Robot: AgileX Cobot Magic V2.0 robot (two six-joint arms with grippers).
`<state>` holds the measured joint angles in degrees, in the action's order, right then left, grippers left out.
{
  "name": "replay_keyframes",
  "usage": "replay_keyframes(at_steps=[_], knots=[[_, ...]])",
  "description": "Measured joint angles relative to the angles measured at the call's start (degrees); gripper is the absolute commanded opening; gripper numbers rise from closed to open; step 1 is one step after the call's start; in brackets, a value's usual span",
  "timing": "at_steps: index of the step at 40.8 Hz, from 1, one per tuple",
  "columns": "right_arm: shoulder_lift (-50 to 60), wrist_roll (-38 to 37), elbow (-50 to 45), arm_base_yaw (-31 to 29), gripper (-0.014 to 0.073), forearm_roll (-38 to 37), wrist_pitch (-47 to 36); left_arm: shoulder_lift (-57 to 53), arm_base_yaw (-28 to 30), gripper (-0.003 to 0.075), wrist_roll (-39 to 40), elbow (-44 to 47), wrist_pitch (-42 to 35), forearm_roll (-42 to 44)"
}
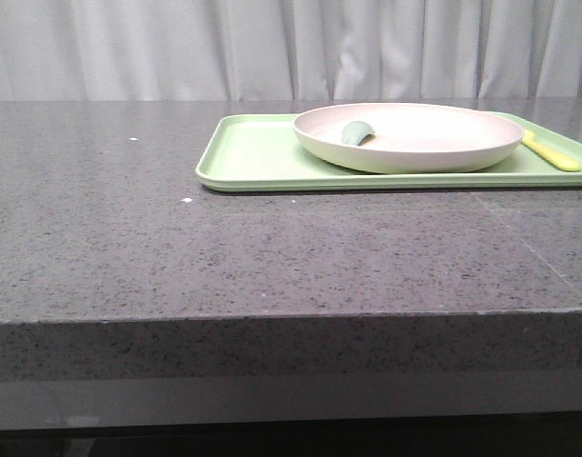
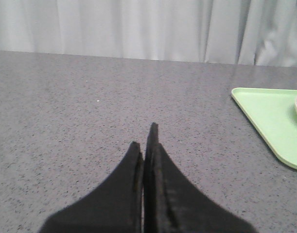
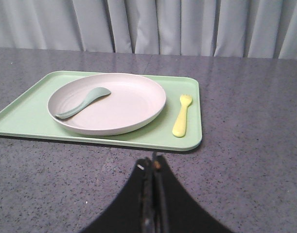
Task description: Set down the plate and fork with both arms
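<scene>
The cream-white plate [image 1: 410,136] rests on a light green tray [image 1: 252,157] at the back right of the table. It also shows in the right wrist view [image 3: 124,104]. A pale grey-green spoon [image 3: 82,102] lies in the plate. The pale yellow fork [image 3: 182,116] lies on the tray beside the plate, also seen in the front view [image 1: 551,150]. My right gripper [image 3: 152,162] is shut and empty, over the table a short way before the tray's near edge. My left gripper [image 2: 144,138] is shut and empty, over bare table left of the tray [image 2: 274,121].
The dark grey speckled table [image 1: 176,248] stretches left of the tray and ends at a front edge [image 1: 271,316]. A pale curtain [image 1: 271,48] hangs behind the table. Neither arm shows in the front view.
</scene>
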<state>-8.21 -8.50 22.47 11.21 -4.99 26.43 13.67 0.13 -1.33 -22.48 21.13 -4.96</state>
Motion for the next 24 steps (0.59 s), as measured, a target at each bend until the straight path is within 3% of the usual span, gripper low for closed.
replay_keyframes(at_steps=[11, 24], knots=[[0.00, 0.00, 0.00, 0.00, -0.0067, 0.00, 0.00, -13.56, 3.73, -0.0018, -0.12, 12.62, -5.85, -0.05], [0.00, 0.00, 0.00, 0.00, -0.0067, 0.00, -0.14, -13.98, 3.83, -0.0018, -0.12, 22.77, -13.89, -0.05]])
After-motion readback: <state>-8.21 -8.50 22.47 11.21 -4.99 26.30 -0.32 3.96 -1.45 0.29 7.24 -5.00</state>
